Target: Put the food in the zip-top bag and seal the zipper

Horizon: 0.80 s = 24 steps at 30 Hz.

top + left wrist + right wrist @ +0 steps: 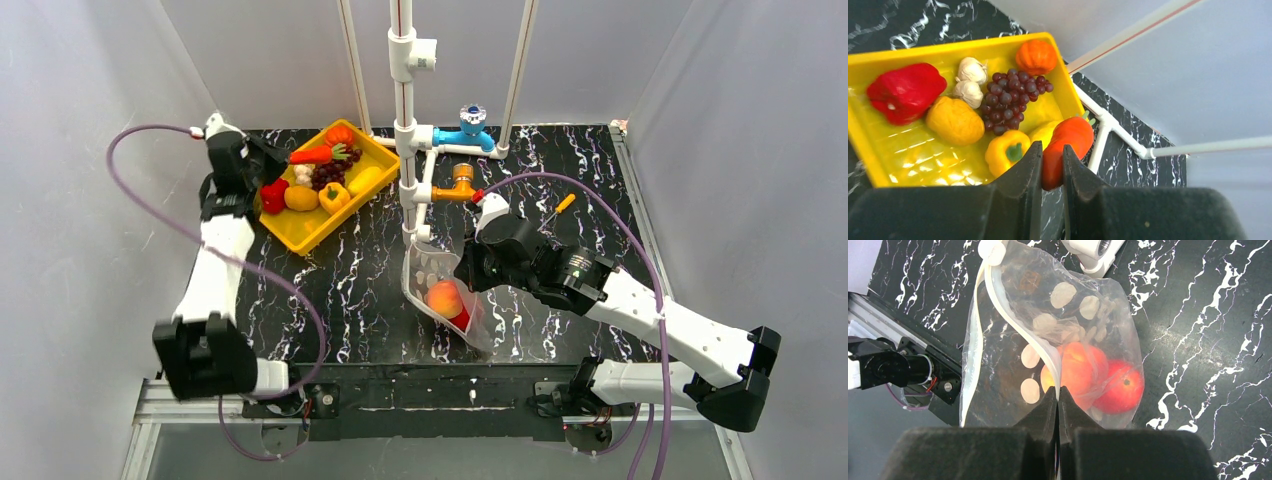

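My left gripper (1052,150) is shut on an orange-red carrot (1068,145) and holds it over the yellow tray (878,150); it also shows in the top view (262,158) at the back left. In the tray lie a red pepper (905,92), an orange (954,121), a yellow pepper (1005,152), two garlic bulbs (970,80), purple grapes (1010,97) and a small pumpkin (1036,56). My right gripper (1058,390) is shut on the zipper (1013,320) of the dotted bag (445,290), holding the mouth up. A peach (1075,370) and a red fruit (1120,387) lie inside.
A white pipe stand (405,120) with a blue valve (470,125) and an orange valve (460,183) rises just behind the bag. An orange-handled tool (562,206) lies right of it. White walls close the sides and back.
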Motion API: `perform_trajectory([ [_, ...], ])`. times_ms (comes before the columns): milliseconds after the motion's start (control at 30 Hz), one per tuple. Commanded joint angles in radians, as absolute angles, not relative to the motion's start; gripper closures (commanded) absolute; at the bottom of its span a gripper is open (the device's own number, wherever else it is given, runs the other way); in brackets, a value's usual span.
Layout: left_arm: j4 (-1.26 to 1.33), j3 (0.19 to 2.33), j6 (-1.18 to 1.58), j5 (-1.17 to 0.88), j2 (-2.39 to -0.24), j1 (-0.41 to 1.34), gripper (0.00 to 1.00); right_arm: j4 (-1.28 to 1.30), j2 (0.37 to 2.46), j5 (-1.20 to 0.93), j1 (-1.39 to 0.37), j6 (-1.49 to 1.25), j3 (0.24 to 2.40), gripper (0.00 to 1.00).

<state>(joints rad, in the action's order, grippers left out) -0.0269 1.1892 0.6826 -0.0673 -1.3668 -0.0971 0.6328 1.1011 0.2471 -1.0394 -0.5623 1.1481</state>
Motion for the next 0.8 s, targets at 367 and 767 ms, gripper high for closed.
perform_trajectory([
  [367, -0.515, 1.104, 0.648, -0.707, -0.817, -0.097, 1.00, 0.622, 1.087, 0.229, -1.033, -0.561, 1.150, 0.99],
  [767, -0.751, 1.221, 0.331, -0.853, -0.751, 0.102, 1.00, 0.623, 1.097, 0.248, -1.033, -0.553, 1.167, 0.99],
])
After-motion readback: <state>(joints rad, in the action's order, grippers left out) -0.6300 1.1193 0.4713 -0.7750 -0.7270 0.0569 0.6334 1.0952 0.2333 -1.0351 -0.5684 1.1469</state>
